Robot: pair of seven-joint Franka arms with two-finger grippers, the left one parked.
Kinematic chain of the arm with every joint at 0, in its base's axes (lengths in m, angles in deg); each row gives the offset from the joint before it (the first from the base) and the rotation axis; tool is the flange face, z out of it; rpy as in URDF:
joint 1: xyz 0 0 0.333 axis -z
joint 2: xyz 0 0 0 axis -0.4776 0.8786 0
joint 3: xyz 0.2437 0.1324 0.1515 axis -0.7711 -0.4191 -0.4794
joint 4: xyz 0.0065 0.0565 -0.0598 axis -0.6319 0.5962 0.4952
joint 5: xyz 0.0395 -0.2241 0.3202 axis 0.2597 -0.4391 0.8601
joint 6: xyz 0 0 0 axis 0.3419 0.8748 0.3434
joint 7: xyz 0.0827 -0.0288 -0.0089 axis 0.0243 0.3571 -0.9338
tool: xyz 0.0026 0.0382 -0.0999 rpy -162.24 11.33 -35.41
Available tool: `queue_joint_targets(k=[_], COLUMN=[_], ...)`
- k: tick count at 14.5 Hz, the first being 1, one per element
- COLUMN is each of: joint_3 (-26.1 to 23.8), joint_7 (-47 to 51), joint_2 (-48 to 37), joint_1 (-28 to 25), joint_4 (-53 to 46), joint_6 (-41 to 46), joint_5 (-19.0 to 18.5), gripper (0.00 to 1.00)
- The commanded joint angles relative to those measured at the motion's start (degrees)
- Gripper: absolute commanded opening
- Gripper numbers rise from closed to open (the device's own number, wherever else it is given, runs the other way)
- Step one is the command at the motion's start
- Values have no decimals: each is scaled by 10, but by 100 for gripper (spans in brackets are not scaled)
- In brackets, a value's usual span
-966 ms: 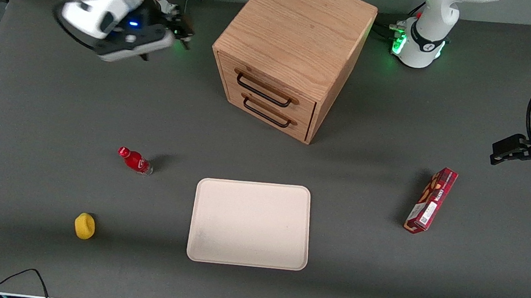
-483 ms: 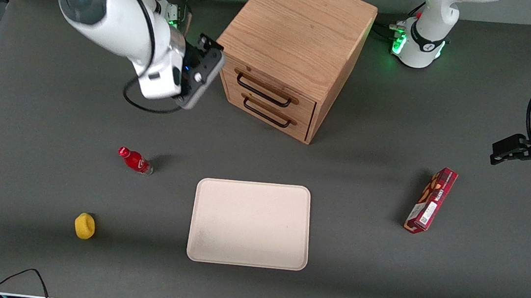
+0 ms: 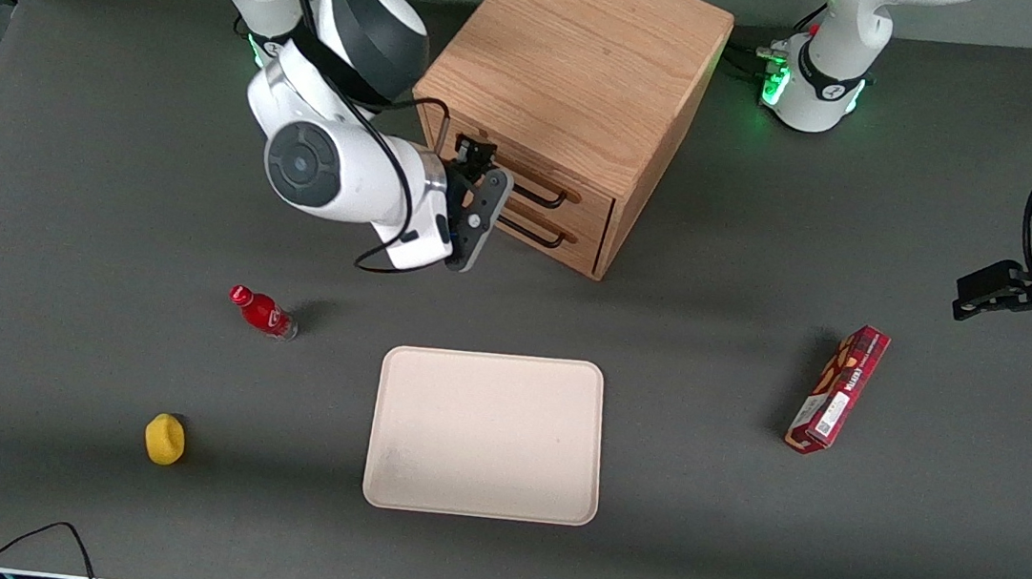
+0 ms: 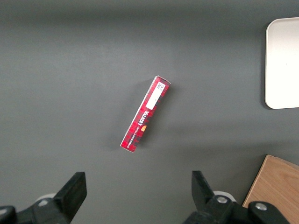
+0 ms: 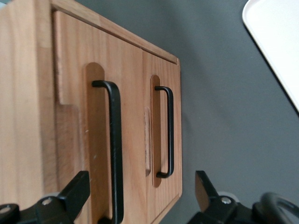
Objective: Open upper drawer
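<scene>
The wooden cabinet (image 3: 579, 56) stands on the table farther from the front camera than the tray. Its upper drawer (image 3: 594, 207) is shut, flush with the lower drawer (image 3: 578, 243). My right gripper (image 3: 481, 166) is in front of the drawer fronts, at the end of them nearest the working arm, and partly hides them. In the right wrist view the gripper (image 5: 138, 196) is open and empty. The upper drawer's black bar handle (image 5: 114, 149) lies between the fingers (image 5: 70, 196), close to one of them and untouched. The lower drawer's handle (image 5: 169, 130) is beside it.
A cream tray (image 3: 486, 435) lies nearer the front camera than the cabinet and shows in the right wrist view (image 5: 275, 42). A red bottle (image 3: 262, 312) and a yellow object (image 3: 164, 440) lie toward the working arm's end. A red box (image 3: 836, 390) lies toward the parked arm's end.
My right arm has swung from the table's back edge down to the front of the drawers. The gripper now faces the drawer fronts. Both drawers stay shut.
</scene>
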Motion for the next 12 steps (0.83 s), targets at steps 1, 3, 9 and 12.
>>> queue_joint_targets(k=[1, 3, 9, 12], joint_3=[-11, -17, -19, -17], joint_7=[-14, -10, -7, -7], joint_2=[-3, -3, 18, 32], joint_1=[0, -2, -13, -12], joint_4=[29, 47, 50, 42], joint_6=[-28, -49, -80, -84], joint_5=[12, 12, 10, -7], gripper=[100, 100, 100, 100])
